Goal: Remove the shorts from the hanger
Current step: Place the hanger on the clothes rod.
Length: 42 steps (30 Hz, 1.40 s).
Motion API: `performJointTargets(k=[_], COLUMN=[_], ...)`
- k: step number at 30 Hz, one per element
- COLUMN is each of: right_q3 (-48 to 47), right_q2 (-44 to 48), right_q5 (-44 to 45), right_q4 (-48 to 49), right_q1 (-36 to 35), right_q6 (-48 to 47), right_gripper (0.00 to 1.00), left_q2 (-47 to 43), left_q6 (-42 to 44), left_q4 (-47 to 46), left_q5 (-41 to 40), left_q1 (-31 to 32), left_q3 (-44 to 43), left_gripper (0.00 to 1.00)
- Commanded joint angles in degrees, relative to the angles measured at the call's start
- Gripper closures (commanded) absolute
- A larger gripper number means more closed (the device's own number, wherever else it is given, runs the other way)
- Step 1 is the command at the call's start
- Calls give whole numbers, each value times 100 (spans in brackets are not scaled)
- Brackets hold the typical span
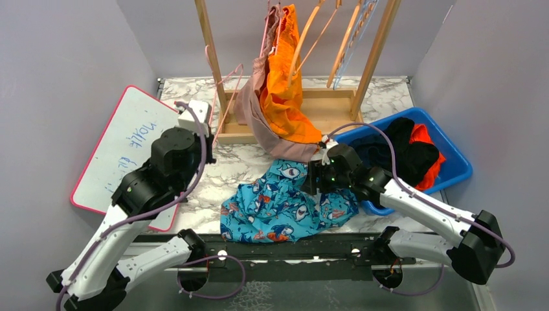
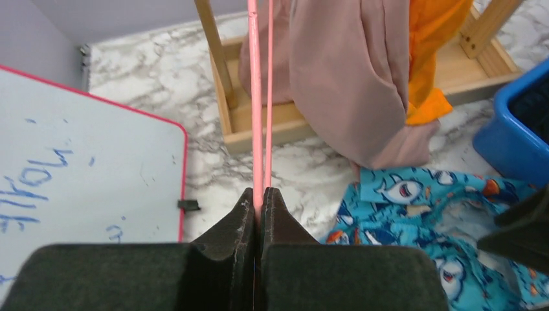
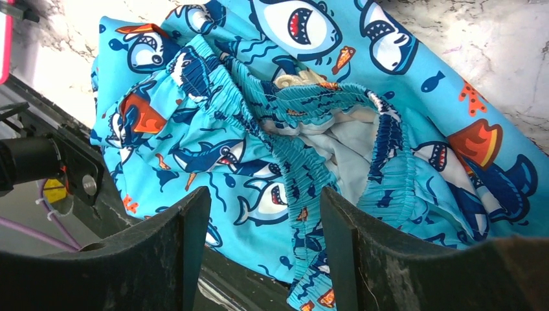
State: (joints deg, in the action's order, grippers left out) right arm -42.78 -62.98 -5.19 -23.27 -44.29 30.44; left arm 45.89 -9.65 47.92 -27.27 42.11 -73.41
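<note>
My left gripper is shut on the thin rods of a pink hanger beside the wooden rack's left post; the same left gripper shows from above. Dusty pink shorts and bright orange shorts hang from the rack, their lower ends drooping to its base. Blue shark-print shorts lie crumpled on the marble table near the front edge. My right gripper is open just above their elastic waistband, nothing pinched between its fingers.
A blue bin at the right holds black shorts and red-orange shorts. A whiteboard with a pink rim lies at the left. Several bare hangers hang on the wooden rack.
</note>
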Motion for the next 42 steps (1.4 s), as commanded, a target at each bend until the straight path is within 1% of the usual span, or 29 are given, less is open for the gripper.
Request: performJointTargets(k=[1, 5, 9, 12, 15, 20, 22, 28, 36, 42], right_q3=[-33, -81, 25, 123, 186, 184, 191, 227, 257, 270], right_q2=[111, 144, 263, 373, 450, 501, 506, 461, 444, 443], right_q5=[299, 343, 329, 343, 351, 391, 404, 393, 402, 409], right_q4=[-137, -204, -196, -190, -195, -232, -231, -197, -216, -235], right_q1=[-9, -5, -1, -7, -4, -4, -5, -9, -2, -4], right_q6=[-43, -49, -1, 57, 77, 79, 68, 72, 6, -21], right_gripper=[35, 34, 34, 34, 34, 33, 33, 33, 33, 32], left_q2=[619, 1138, 1634, 1917, 2130, 2491, 2620, 3020, 3491, 3802], left_q6=[869, 1188, 1308, 1376, 1446, 1388, 1401, 1367, 1251, 1237], left_q4=[-794, -931, -945, -976, -1046, -1017, -975, -942, -938, -941], left_q5=[-759, -771, -735, -474, -10, 1154, 1568, 2224, 2542, 2653], left_q1=[-10, -10, -43, -200, -571, -1499, -1666, -2025, -2448, -2583], left_q3=[-582, -979, -1532, -1928, -2208, -2503, -2646, -3207, -3828, -4028], left_gripper=[100, 100, 100, 100, 100, 100, 100, 100, 100, 100])
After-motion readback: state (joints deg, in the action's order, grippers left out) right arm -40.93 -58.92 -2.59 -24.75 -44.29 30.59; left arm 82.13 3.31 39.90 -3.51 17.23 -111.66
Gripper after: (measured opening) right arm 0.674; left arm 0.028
